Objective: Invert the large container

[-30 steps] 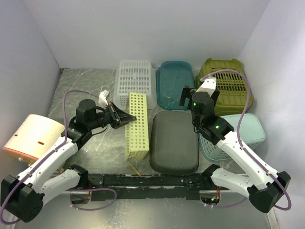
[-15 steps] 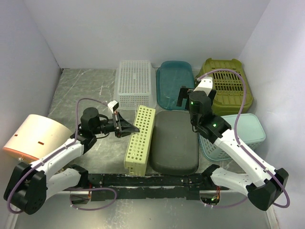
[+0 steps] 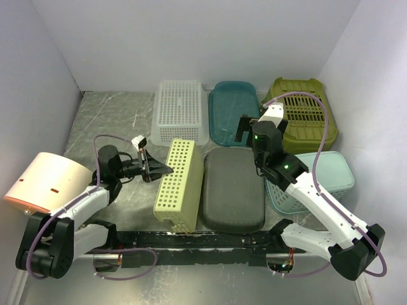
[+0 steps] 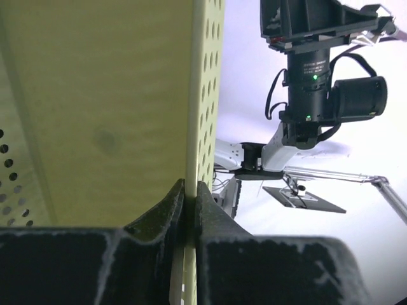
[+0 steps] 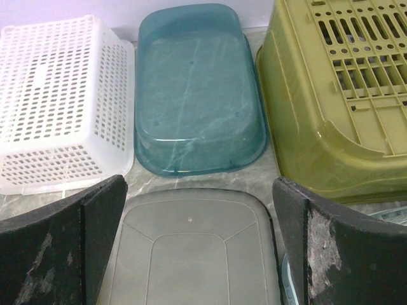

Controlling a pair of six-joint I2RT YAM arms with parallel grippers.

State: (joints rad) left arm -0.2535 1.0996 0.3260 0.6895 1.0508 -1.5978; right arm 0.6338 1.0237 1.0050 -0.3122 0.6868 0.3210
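- Two sets of fingers here: my left fingers [image 3: 160, 169] are pinched tight on a thin wall of the large container [image 3: 179, 184], and my right fingers [image 5: 95, 235] stand spread wide, gripping nothing.
- From my left wrist, that yellow-green wall runs straight up between the fingers, with a smooth face on one side and holes on the other.
- Overhead, the large container sits tilted near the front of the bench [image 3: 108, 121], just right of my left fingers. A perforated face is turned upward, and its right edge is just beside the grey tub [image 3: 233, 189].
- My right fingers hover apart from it, over the grey tub's far end, facing the white basket [image 5: 57, 95], teal tub [image 5: 197, 95] and olive crate [image 5: 337, 95].
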